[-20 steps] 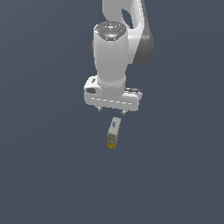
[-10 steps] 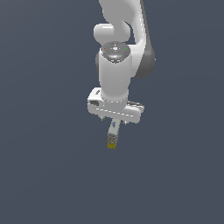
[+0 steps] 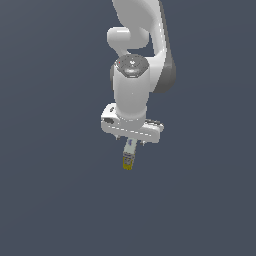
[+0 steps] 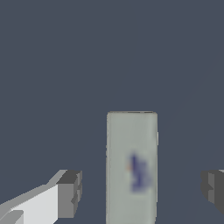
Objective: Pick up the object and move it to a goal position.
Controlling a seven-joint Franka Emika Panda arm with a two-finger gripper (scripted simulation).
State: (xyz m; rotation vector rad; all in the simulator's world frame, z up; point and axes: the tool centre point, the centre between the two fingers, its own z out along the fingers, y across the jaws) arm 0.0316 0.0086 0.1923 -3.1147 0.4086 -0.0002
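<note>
The object [image 3: 128, 156] is a small elongated box lying on the dark floor, grey-white with a yellow end pointing toward the camera in the exterior view. My gripper [image 3: 131, 145] hangs straight above its far end, and the white hand hides part of the box. In the wrist view the object [image 4: 131, 166] shows its pale label with a bluish mark. It lies between the two dark fingertips [image 4: 70, 194] of the gripper [image 4: 141, 190], with a clear gap on each side. The gripper is open and touches nothing.
A plain dark grey-blue floor [image 3: 55, 200] surrounds the box. The white arm [image 3: 135, 60] rises above the hand toward the back of the exterior view.
The hand has come down toward the box over the last second and now covers more of its far end. The box has not moved.
</note>
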